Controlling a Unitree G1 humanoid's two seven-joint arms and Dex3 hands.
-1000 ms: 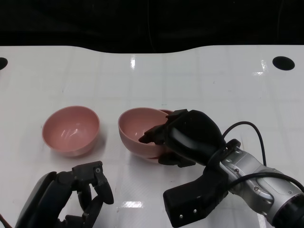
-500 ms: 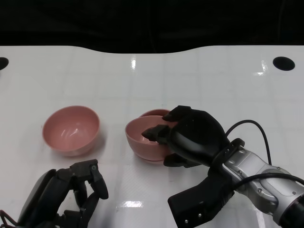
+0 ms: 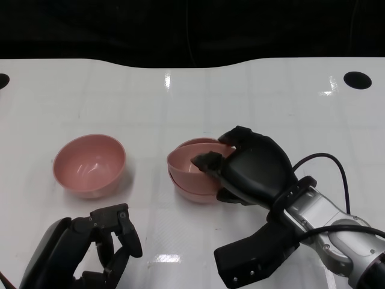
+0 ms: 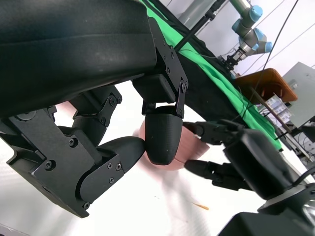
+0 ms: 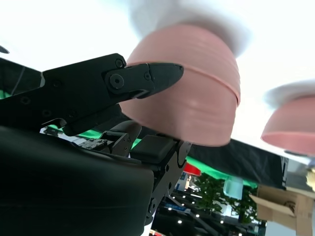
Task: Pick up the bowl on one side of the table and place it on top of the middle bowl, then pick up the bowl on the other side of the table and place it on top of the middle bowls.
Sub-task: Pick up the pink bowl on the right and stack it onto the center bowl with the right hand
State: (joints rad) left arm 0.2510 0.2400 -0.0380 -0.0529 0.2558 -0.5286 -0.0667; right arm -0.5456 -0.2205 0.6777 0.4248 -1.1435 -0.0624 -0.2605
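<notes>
White glossy desk (image 3: 252, 102), dark backdrop behind it, black holes near the far corners. Right hand (image 3: 249, 171) has let go of the upper pink bowl (image 3: 191, 164), fingers (image 3: 207, 161) still around the rim with one inside; the bowl sits tilted in the middle bowl (image 3: 195, 191), apparently not fully nested. Bowls look like light, stiff, smooth plastic, so likely slippery; a rim pinch is the obvious hold, thumb outside, finger inside. Second side bowl (image 3: 89, 165) stands upright, well apart from the middle bowl, on the left hand's side. Left hand (image 3: 90, 250) hovers near that bowl, fingers curled in, holding nothing. Nothing lies between the side bowl and the stack; the right hand itself would block the drop spot until it moves away. Lab clutter shows past the desk in the wrist views.
</notes>
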